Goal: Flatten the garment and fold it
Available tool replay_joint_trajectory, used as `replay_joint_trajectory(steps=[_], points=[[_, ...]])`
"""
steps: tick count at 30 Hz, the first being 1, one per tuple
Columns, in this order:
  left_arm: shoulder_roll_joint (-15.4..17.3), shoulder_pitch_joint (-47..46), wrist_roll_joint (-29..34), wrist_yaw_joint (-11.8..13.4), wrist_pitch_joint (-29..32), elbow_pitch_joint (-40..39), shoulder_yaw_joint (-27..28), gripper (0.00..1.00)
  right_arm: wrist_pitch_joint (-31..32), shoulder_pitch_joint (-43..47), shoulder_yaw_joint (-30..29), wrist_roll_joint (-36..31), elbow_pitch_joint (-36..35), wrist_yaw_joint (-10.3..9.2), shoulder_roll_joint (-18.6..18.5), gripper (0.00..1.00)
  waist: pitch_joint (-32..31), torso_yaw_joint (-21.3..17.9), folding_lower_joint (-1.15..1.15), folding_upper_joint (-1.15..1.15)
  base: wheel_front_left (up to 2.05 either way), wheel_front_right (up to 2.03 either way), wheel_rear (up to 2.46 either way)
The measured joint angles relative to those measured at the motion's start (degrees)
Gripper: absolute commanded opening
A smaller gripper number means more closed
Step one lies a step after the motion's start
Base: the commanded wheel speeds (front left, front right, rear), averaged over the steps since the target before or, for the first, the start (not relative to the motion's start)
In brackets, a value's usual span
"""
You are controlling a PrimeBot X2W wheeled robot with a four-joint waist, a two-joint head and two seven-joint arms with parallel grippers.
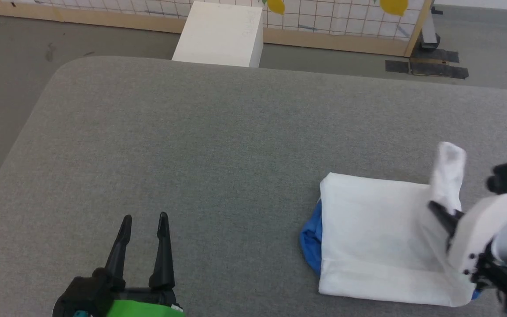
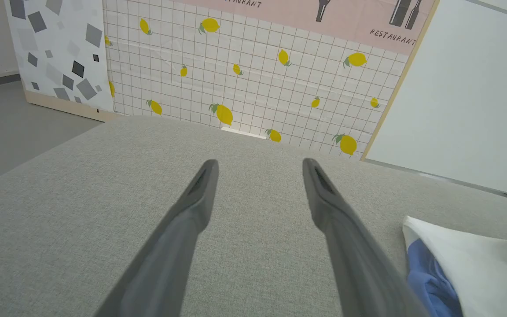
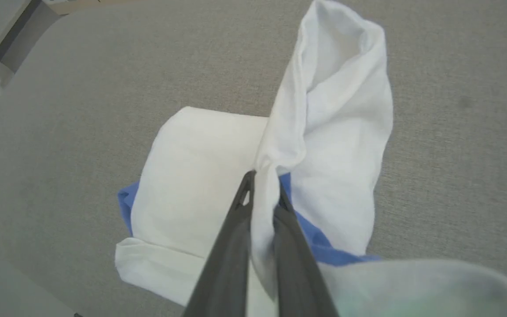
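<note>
The right pincer is clenched on a bunched white flap of the shirt, holding it up off the grey tabletop. The rest of the shirt lies as a flat, partly folded rectangle just ahead of and below its fingers, with blue cloth poking out along the edge farthest from that pincer. The left pincer is released and empty, over bare tabletop well apart from the shirt. The main risk is probably in the grip itself: the fingers pinch a narrow, twisted rope of thin fabric, which could slide out under a sideways pull. The twist also means the flap may land rumpled instead of flat. Blue fabric sits right beside the fingers, so a lower layer might be caught too. With nothing pinning the stack, any tug could drag the whole pile and open the folds already made.
</note>
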Motion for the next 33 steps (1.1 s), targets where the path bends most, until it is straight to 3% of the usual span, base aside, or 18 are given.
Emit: replay_joint_trajectory(steps=[8, 23, 24, 26, 27, 33], points=[[-0.21, -0.16, -0.62, 0.21, -0.01, 0.31, -0.20, 1.00, 0.94, -4.33, 13.29, -0.77, 4.14, 0.00, 3.12, 0.00, 0.55, 2.74, 0.00, 0.00, 0.00, 0.00, 0.00], [-0.40, -2.86, -1.33, 0.27, 0.00, 1.70, -2.09, 1.00, -5.16, -10.70, 20.65, -9.17, 23.20, 0.00, 5.92, 0.00, 4.30, 5.46, 0.00, 0.00, 0.00, 0.00, 0.00], [-0.41, -2.96, -1.35, 0.27, -0.01, 1.81, -2.16, 1.00, -5.30, -11.13, 21.06, -9.24, 24.02, -0.01, 5.92, 0.05, 4.18, 5.42, 0.00, 0.00, 0.00, 0.00, 0.00], [-0.41, -3.06, -1.45, 0.27, 0.00, 2.20, -2.22, 1.00, -5.71, -11.69, 21.92, -8.48, 25.15, -0.01, 5.88, 0.77, 3.81, 5.24, 0.00, 0.00, 0.00, 0.00, 0.00], [-0.42, -3.08, -1.51, 0.26, -0.01, 2.36, -2.21, 1.00, -5.78, -11.99, 22.35, -7.61, 25.53, -0.01, 5.86, 1.00, 3.54, 5.08, 0.00, 0.00, 0.00, 0.00, 0.00], [-0.44, -2.94, -1.51, 0.22, -0.01, 3.09, -1.76, 1.00, -6.37, -12.92, 23.10, -4.12, 25.52, -0.01, 6.17, 1.00, 1.88, 3.32, 0.00, 0.00, 0.00, 0.00, 0.00]])
